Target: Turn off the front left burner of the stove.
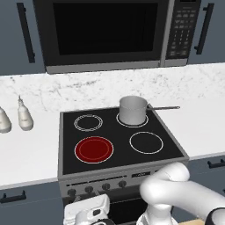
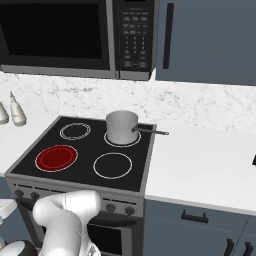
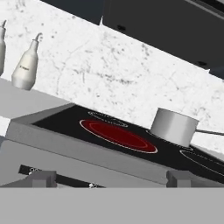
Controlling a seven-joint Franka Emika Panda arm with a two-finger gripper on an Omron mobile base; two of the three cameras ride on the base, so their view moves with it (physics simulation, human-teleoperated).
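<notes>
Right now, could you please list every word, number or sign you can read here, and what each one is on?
No text reads clearly.
Microwave keypad: rows of button labels, too small to read.
Bottle: faint mark, too blurred to read.
Stove front panel: nothing readable.

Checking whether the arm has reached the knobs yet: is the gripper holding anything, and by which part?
Nothing is held. The gripper is open, its fingertips wide apart before the stove.

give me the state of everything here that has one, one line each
wide front left burner: glowing red, on
three other white-ringed cooktop circles: dark, not glowing
grey steel saucepan: upright on the back right circle, handle pointing right
black microwave: door shut
robot's pincer: open, facing the stove front
</notes>
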